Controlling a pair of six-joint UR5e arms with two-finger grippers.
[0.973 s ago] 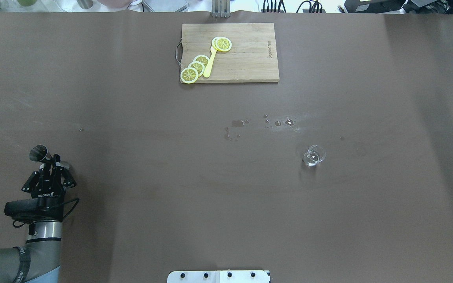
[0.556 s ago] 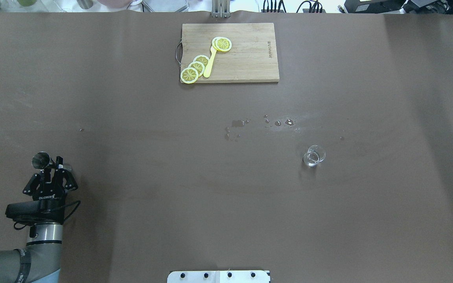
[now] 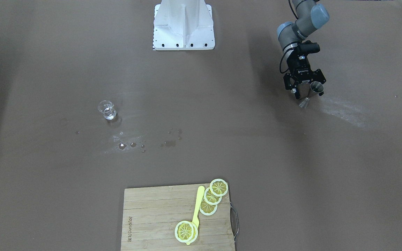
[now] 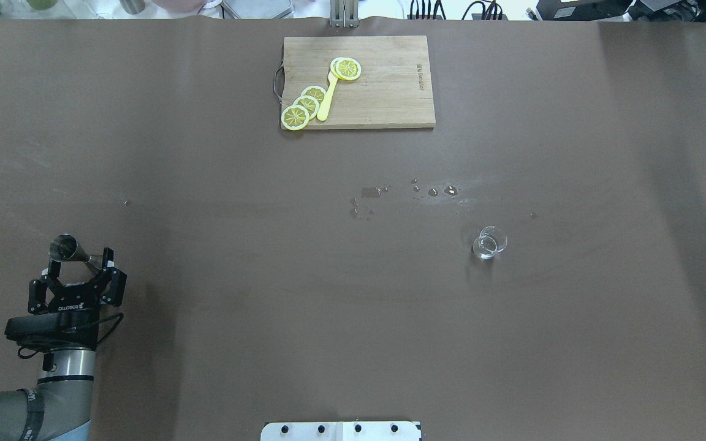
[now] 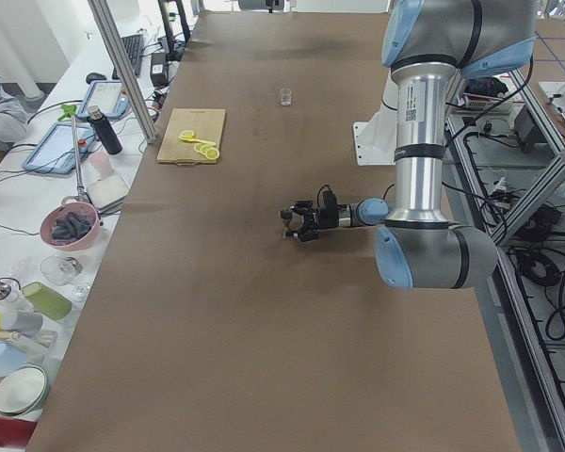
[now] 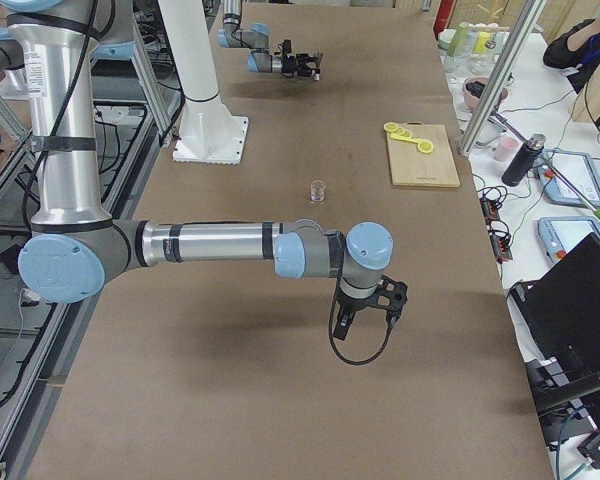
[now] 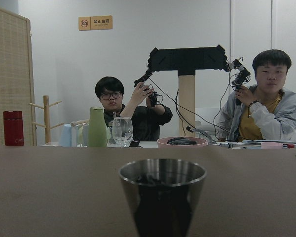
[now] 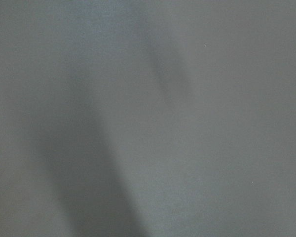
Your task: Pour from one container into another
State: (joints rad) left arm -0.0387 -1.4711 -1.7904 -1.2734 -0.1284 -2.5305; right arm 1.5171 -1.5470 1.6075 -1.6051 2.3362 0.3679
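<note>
The left gripper point(image 4: 80, 260) has just let go. A moment ago its fingers pinched the waist of the metal jigger point(image 4: 65, 248); now they stand wide apart on either side of it. The jigger stands upright on its own near the counter's point(image 4: 328, 306) left end, toward the robot's edge. The glass cup point(image 4: 489, 243) sits well apart from it, right of centre, with spilled droplets point(image 4: 432, 191) just beyond. The receiving vessel looks set down, so the cup probably has to be fetched next. The right gripper point(image 6: 368, 300) hangs above the counter; its fingers are wide apart.
</note>
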